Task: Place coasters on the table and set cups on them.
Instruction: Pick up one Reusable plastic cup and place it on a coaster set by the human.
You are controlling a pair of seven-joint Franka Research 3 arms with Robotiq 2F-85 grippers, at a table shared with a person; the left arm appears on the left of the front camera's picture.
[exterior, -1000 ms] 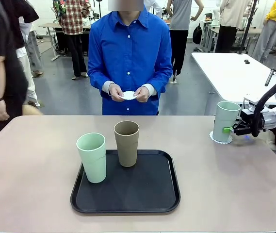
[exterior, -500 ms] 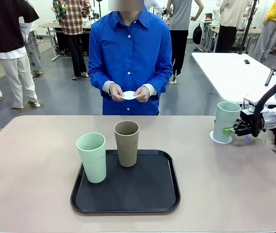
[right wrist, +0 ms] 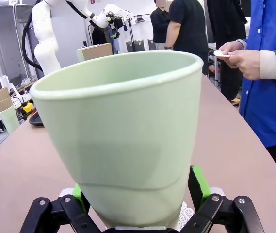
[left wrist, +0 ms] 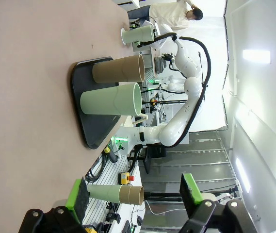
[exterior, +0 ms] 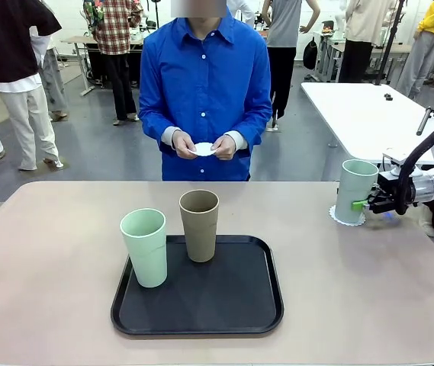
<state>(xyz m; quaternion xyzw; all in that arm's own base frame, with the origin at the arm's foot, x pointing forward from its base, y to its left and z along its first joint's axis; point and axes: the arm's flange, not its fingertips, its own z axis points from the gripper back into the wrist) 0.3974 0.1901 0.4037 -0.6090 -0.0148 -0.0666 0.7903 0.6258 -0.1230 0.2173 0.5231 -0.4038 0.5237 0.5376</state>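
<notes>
A pale mint cup (exterior: 355, 189) stands upright on a white lacy coaster (exterior: 339, 217) at the table's (exterior: 49, 267) far right. My right gripper (exterior: 360, 204) is open around this cup's (right wrist: 123, 136) lower part, a green pad on either side; the coaster's edge (right wrist: 184, 213) peeks out below. A second mint cup (exterior: 145, 248) and an olive-brown cup (exterior: 200, 225) stand on the black tray (exterior: 239, 305). The person in blue holds another coaster (exterior: 203, 149) in both hands. My left gripper (left wrist: 134, 194) is open and empty, well above the table, looking sideways at the tray's cups (left wrist: 111, 99).
A white rectangular table (exterior: 361, 114) stands behind on the right. Other people stand and walk in the background. Bare tabletop lies left of the tray and between the tray and the right-hand cup.
The right gripper's fingers have eased slightly away from the mint cup, which stays upright on its coaster. A passer-by at the far left has walked out of the picture.
</notes>
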